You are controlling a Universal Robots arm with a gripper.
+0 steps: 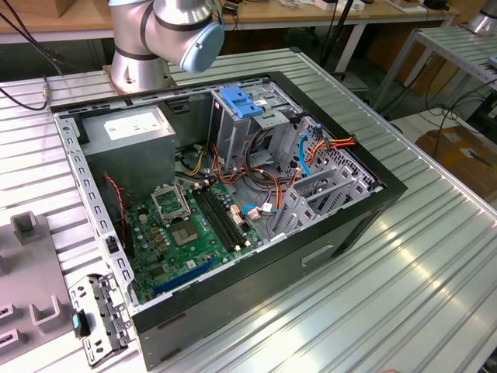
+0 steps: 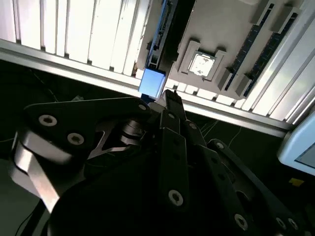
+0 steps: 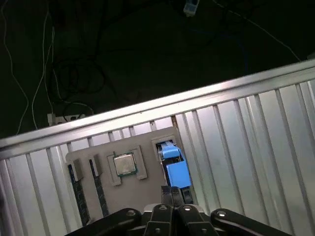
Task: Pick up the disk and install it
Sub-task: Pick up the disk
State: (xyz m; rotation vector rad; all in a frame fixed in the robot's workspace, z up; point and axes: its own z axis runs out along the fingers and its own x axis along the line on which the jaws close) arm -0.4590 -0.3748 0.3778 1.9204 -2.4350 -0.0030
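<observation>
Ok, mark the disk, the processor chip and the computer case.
disk (image 3: 177, 172), first wrist view, blue carrier
processor chip (image 3: 124, 164), first wrist view, metal top
computer case (image 1: 233, 305), exterior view, black wall

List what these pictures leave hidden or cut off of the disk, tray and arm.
The disk, first wrist view: near end behind the gripper; the rest sunk in the grey tray slot.
The arm, exterior view: cut off by the top edge.
The grey tray, exterior view: cut off by the left edge.
</observation>
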